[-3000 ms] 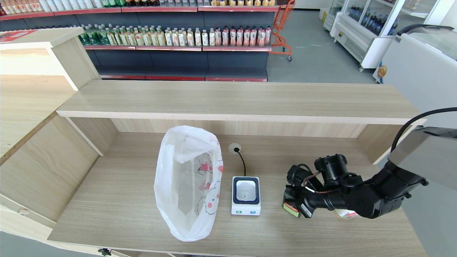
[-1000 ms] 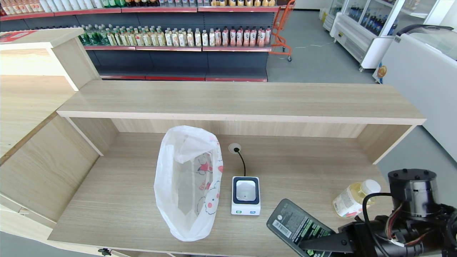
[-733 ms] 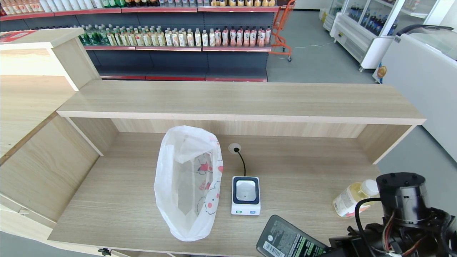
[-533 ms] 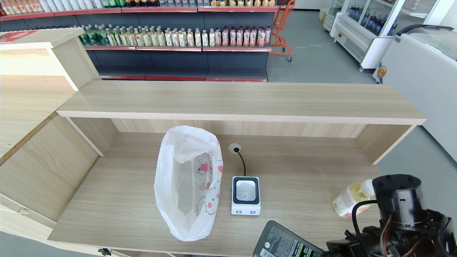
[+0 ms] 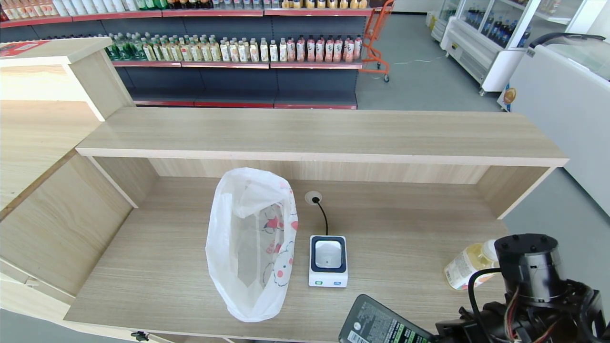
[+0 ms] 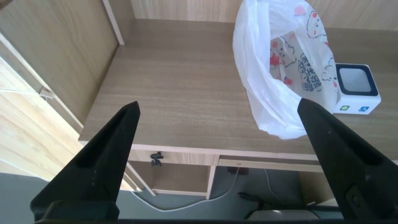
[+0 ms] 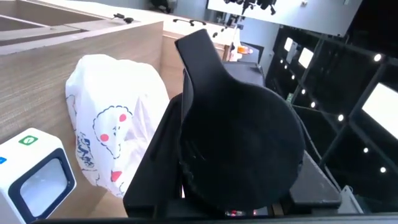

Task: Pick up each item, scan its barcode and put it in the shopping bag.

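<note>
The right hand is clamped on one end of a flat dark packet and holds it in the air over the near edge of the worktop; the packet's printed face is turned up and its free end points away from the hand; just past that free end sits a small white scanner, its dark square window facing up; a black cable runs from the scanner's far side to a round hole in the worktop; beyond the scanner, farther from the hand, stands a white plastic shopping bag with pink cartoon prints, its mouth open upward, just beside the scanner; close behind the hand's wrist, a bottle of yellow liquid with a white cap rests on the worktop; the left hand is spread wide open with nothing in it, hanging above the worktop's near edge, with the bag ahead of it and to one side.
</note>
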